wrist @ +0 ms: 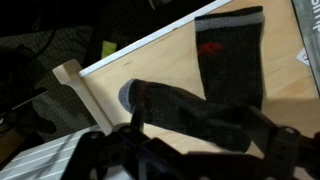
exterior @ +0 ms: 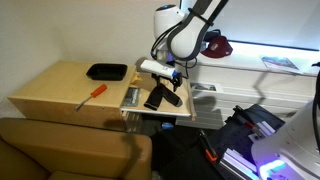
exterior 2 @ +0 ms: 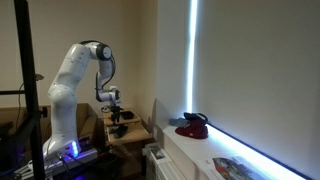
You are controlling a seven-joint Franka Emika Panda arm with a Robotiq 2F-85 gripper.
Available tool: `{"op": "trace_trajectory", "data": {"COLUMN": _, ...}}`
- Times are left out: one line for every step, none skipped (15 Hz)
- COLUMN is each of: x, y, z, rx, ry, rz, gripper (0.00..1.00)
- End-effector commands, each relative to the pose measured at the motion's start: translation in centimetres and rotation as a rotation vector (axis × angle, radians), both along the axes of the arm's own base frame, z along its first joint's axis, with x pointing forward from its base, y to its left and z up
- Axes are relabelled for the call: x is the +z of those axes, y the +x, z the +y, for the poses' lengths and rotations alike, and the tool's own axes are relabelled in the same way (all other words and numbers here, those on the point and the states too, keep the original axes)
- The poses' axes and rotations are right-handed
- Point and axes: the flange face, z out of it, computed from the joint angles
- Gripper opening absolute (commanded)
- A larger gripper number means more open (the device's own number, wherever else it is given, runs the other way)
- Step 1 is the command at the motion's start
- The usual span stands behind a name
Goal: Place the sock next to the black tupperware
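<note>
- The black tupperware (exterior: 106, 71) is sitting near the table's (exterior: 50, 85) far edge, with bare wood around it.
- A screwdriver (exterior: 92, 95) is lying near the front edge.
- The sock (exterior: 160, 97) is lying bent beside the side table's (wrist: 150, 65) edge, well apart from the tupperware.
- The pincer (exterior: 166, 74) is hovering above the sock; I cannot tell whether it is released or clenched.

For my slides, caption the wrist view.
Gripper poised over the L-bent black sock on the wooden table.
</note>
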Motion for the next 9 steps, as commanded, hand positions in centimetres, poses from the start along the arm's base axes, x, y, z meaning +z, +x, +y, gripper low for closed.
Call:
{"op": "trace_trajectory", "data": {"x": 0.1, "y": 0.4, "z": 0.1, "rx": -0.007, "ry": 0.007, "rz": -0.006, "gripper": 1.00}}
{"op": "trace_trajectory", "data": {"x": -1.0, "y": 0.5, "z": 0.2, "rx": -0.061, "ry": 0.015, "rz": 0.011, "gripper": 1.00}}
{"op": "trace_trajectory", "data": {"x": -1.6, "y": 0.8, "z": 0.0, "rx": -0.116, "ry": 0.020, "rz": 0.012, "gripper": 1.00}}
{"op": "trace_trajectory", "data": {"x": -2.2, "y": 1.2, "z": 0.4, "rx": -0.193, "ry": 0.036, "rz": -0.012, "gripper": 1.00}}
{"op": "trace_trajectory", "data": {"x": -2.3, "y": 1.5, "z": 0.7, "rx": -0.249, "ry": 0.048, "rz": -0.034, "gripper": 1.00}}
{"op": "trace_trajectory", "data": {"x": -2.5, "y": 1.8, "z": 1.1, "rx": -0.293, "ry": 0.059, "rz": -0.058, "gripper": 1.00}}
{"op": "trace_trajectory", "data": {"x": -2.7, "y": 2.1, "z": 1.4, "rx": -0.341, "ry": 0.066, "rz": -0.084, "gripper": 1.00}}
{"op": "trace_trajectory", "data": {"x": -2.7, "y": 2.6, "z": 1.3, "rx": -0.381, "ry": 0.064, "rz": -0.112, "gripper": 1.00}}
{"op": "trace_trajectory", "data": {"x": -2.9, "y": 3.1, "z": 0.9, "rx": -0.423, "ry": 0.043, "rz": -0.142, "gripper": 1.00}}
